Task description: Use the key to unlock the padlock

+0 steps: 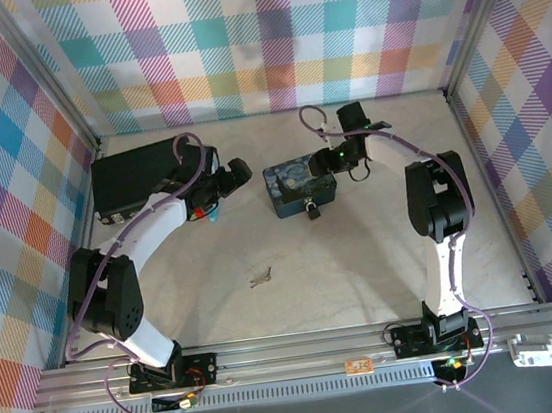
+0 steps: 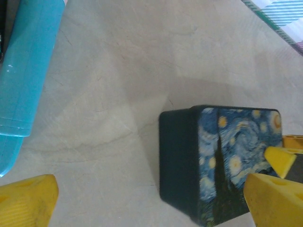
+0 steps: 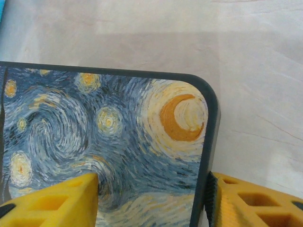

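Though both jaws flank the box (image 1: 299, 189), the key (image 1: 261, 278) lies well apart.

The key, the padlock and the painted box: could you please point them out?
key (image 1: 261, 278), top external view, on its middle
padlock (image 1: 312, 211), top external view, on its dark body
painted box (image 1: 296, 182), top external view, on its lid

We can read no words, numbers, brand names or signs. The painted box (image 1: 301, 187) carries only a swirling night-sky picture of stars and a crescent moon, without lettering. On the small brown board (image 1: 356, 366), well nearer the arm bases than the box, any marking is too small to read.
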